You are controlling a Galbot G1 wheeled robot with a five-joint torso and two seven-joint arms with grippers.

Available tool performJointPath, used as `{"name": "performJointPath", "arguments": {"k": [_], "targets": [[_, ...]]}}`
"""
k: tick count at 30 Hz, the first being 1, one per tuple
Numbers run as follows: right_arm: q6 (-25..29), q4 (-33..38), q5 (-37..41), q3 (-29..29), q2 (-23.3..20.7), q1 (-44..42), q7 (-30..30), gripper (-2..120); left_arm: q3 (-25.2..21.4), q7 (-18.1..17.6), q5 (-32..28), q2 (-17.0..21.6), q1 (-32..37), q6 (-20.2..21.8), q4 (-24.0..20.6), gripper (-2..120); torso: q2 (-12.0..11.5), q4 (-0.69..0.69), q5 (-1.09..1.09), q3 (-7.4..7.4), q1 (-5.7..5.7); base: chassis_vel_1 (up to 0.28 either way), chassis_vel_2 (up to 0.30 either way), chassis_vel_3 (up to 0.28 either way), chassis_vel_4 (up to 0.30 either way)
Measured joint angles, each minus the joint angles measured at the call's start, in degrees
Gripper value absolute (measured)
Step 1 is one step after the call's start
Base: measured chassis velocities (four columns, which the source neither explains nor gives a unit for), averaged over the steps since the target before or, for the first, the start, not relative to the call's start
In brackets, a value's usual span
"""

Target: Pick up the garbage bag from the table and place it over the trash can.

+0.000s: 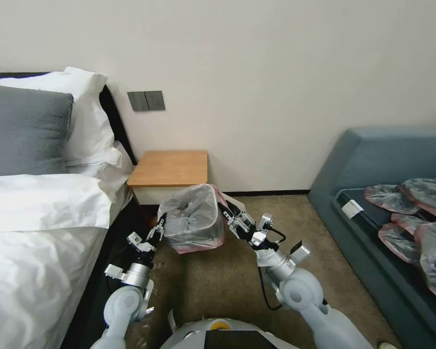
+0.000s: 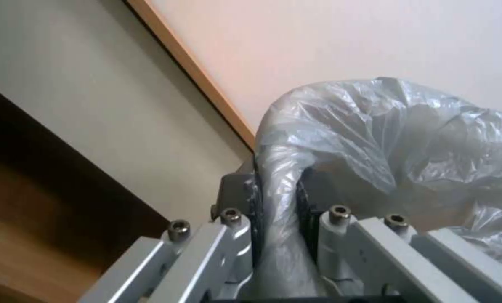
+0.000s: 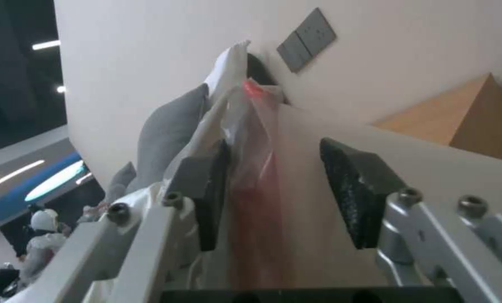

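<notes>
1. The garbage bag [image 1: 194,218] is draped over the trash can [image 1: 204,229], which stands on the carpet just in front of the table [image 1: 169,167]; its pinkish-red rim hangs down the can's outer wall, and the bag sits between the two grippers.
2. The left gripper [image 1: 158,230] is pinched on a fold of the bag; in the left wrist view the grey film [image 2: 279,219] is squeezed between its two dark pads.
3. The right gripper [image 1: 229,214] stands spread: in the right wrist view the pink rim [image 3: 253,176] lies against one pad [image 3: 214,198] while the other pad [image 3: 357,189] is well apart from it, so it grips nothing.
4. Judged from this, the step in hand is seating the rim around the can. Doing it well seems to call for keeping the film taut, pulling evenly downward on both sides so the light can does not tip or slide, and letting go only once the rim hangs below the lip.
5. Both arms reach forward and low from the base, elbows out, wrists angled inward toward the can, the left on its near-left corner, the right on its right side.
</notes>
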Motion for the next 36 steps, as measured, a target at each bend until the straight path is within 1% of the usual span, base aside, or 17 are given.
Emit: {"name": "performJointPath", "arguments": {"k": [1, 2, 5, 6, 9, 10, 12, 23, 29, 35, 36], "targets": [[0.0, 0.0, -0.1, 0.0, 0.0, 0.0, -0.1, 36, 0.0, 0.0, 0.0, 0.0, 0.0, 0.0, 0.0, 9, 0.0, 0.0, 0.0, 0.0, 0.0, 0.0, 0.0, 0.0, 0.0], [0.0, 0.0, -0.1, 0.0, 0.0, 0.0, -0.1, 36, 0.0, 0.0, 0.0, 0.0, 0.0, 0.0, 0.0, 9, 0.0, 0.0, 0.0, 0.0, 0.0, 0.0, 0.0, 0.0, 0.0], [0.1, 0.0, -0.4, 0.1, -0.1, -0.1, -0.3, 22, 0.0, 0.0, 0.0, 0.1, -0.1, 0.0, -0.1, 9, 0.0, 0.0, 0.0, 0.0, 0.0, 0.0, 0.0, 0.0, 0.0], [0.1, 0.0, -0.4, 0.1, -0.1, -0.1, -0.3, 22, 0.0, 0.0, 0.0, 0.1, -0.1, 0.0, -0.1, 9, 0.0, 0.0, 0.0, 0.0, 0.0, 0.0, 0.0, 0.0, 0.0], [0.1, 0.1, -0.7, 0.2, 0.0, -0.1, -0.4, 6, 0.0, -0.1, 0.1, 0.1, -0.1, -0.1, -0.1, 9, 0.0, 0.0, 0.0, -0.01, 0.0, 0.0, 0.0, 0.0, 0.0], [0.1, 0.1, -0.7, 0.2, 0.0, -0.1, -0.4, 6, 0.0, -0.1, 0.1, 0.1, -0.1, -0.1, -0.1, 9, 0.0, 0.0, 0.0, -0.01, 0.0, 0.0, 0.0, 0.0, 0.0], [0.2, 0.1, -0.8, 0.2, 0.0, -0.1, -0.4, 0, 0.1, -0.1, 0.2, 0.1, -0.2, -0.2, -0.1, 9, 0.0, 0.0, 0.0, 0.0, 0.0, 0.0, 0.0, 0.0, 0.0], [0.7, -0.3, -1.3, 0.8, -0.1, 0.9, 0.0, 0, 0.1, 0.2, 0.6, 0.2, -0.2, -0.4, 0.0, 9, 0.0, 0.0, 0.0, 0.0, 0.0, 0.0, 0.0, 0.0, 0.0], [1.5, -1.7, -3.4, 1.4, -0.1, 1.6, 0.8, 0, 0.1, 1.6, 0.5, 0.2, -0.2, -0.6, 0.0, 9, 0.0, 0.0, 0.0, 0.0, 0.0, 0.0, 0.0, 0.0, 0.0], [2.2, -4.0, -7.1, 1.8, -0.4, 2.4, 2.4, 0, 0.1, 4.7, -0.5, 0.2, 0.0, -1.2, 0.3, 9, 0.0, 0.0, 0.0, -0.01, 0.0, 0.0, 0.0, 0.0, 0.0], [2.2, -4.0, -7.1, 1.8, -0.4, 2.4, 2.4, 0, 0.1, 4.7, -0.5, 0.2, 0.0, -1.2, 0.3, 9, 0.0, 0.0, 0.0, -0.01, 0.0, 0.0, 0.0, 0.0, 0.0]]}}
